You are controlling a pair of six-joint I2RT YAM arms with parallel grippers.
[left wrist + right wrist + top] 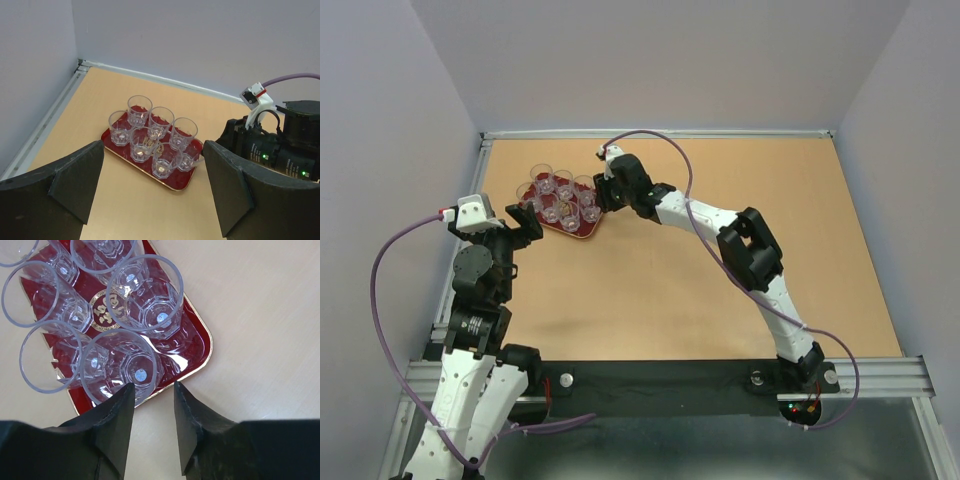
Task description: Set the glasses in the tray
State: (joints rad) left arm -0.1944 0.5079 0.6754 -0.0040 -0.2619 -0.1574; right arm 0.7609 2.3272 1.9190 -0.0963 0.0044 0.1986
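Tan table (720,300) fills the top view. At its upper left the tray (176,181) holds all seven glasses (161,122). Left gripper (526,220), just left of the tray, gapes wide. Right gripper (152,390), at the tray's edge, is slightly parted and empty.

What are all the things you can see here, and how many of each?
glasses: seven, clear, all standing on the tray
tray: one, dark red with a gold edge, far left part of the table
emblem: one, gold, middle of the tray
table: one, light brown, under everything
walls: three, pale lilac, around the table
cables: two, purple, one looping off each arm
left gripper: one, black fingers, open, empty, just left of the tray
right gripper: one, black fingers, open, empty, at a tray corner
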